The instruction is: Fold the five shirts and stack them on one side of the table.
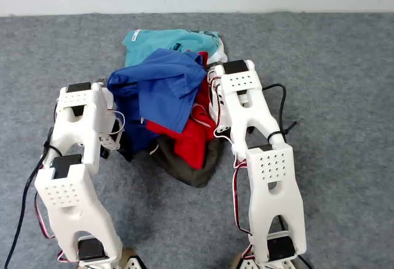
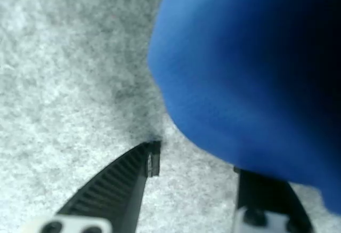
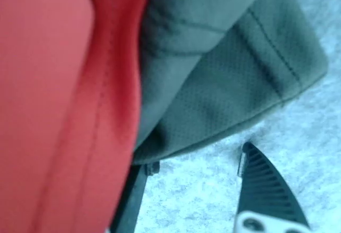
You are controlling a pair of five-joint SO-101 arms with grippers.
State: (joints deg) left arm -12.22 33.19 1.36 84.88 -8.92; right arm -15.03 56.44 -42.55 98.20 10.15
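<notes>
Shirts lie unfolded in 1 heap (image 1: 172,106) at the middle of the grey table (image 1: 332,96), with the 2 arms flanking it. A blue shirt (image 1: 163,87) is draped over the top. A teal shirt (image 1: 169,40) spreads out at the far end, with a scrap of white cloth (image 1: 221,55) at its edge. A red shirt (image 1: 188,136) shows from under the blue one on the near side, and an olive-grey shirt (image 1: 191,167) lies lowest, reaching nearest the arm bases. The left arm (image 1: 74,158) stands just beside the blue side of the heap. Its left gripper (image 2: 200,166) is low over the table with its fingers spread wide and nothing between them, only grey surface. The blue shirt hangs over 1 finger (image 2: 266,193) and hides its tip. The right arm (image 1: 258,140) stands against the red side. The right gripper (image 3: 197,169) is likewise spread and holds nothing (1 finger is partly hidden under the red cloth), and the hem of the olive-grey shirt lies on the table just beyond its tips.
</notes>
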